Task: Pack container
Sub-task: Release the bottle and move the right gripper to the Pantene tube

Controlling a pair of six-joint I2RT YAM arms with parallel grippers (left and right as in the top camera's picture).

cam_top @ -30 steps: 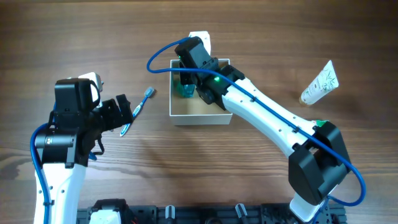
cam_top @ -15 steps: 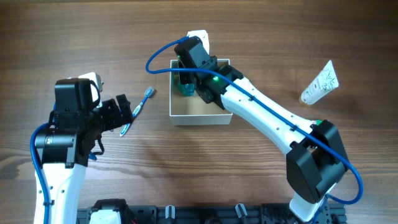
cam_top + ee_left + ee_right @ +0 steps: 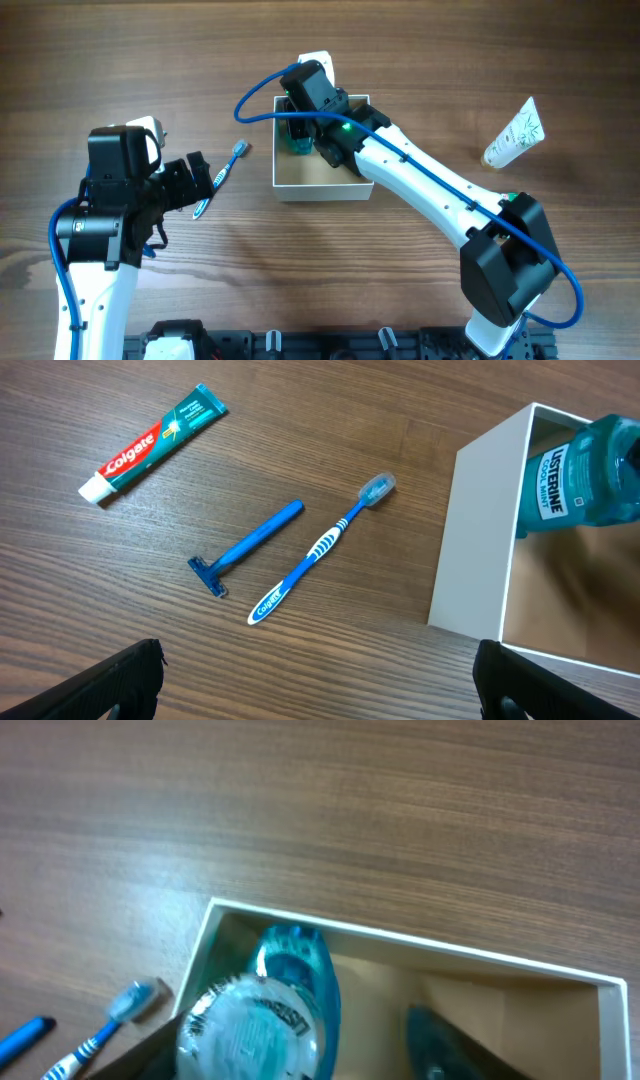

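Wood-grain surface (image 3: 420, 50) carries a spread of bathroom items and two robot arms. At far left, the left pincer (image 3: 192, 182) hovers with its jaws spread as wide as they go, gripping nothing and touching nothing; its wrist camera shows only bare wood between the two dark fingertips (image 3: 130, 678).

Ahead of it lie three loose items, all flat on the wood and apart from one another: a red, white and green toothpaste tube (image 3: 152, 442) farthest from the container, a blue razor (image 3: 247, 547), and a blue-and-white toothbrush (image 3: 322, 546) just beside the razor.

Next, near the middle of the surface, sits the container (image 3: 320, 188), a square open-topped box with white walls and a tan inside.

A teal mouthwash bottle (image 3: 590, 475) is inside the container, close to its far-left corner, with its white cap up.

The right pincer (image 3: 295, 1050) reaches down into the container from above, one finger on each side of the bottle. Its jaws are partly spread. A strip of tan floor shows between the bottle and one finger. Whether the other finger touches the bottle cannot be told.

At far right, well apart from the container, a white tube (image 3: 515, 132) with dark markings stands on its cap on the wood.
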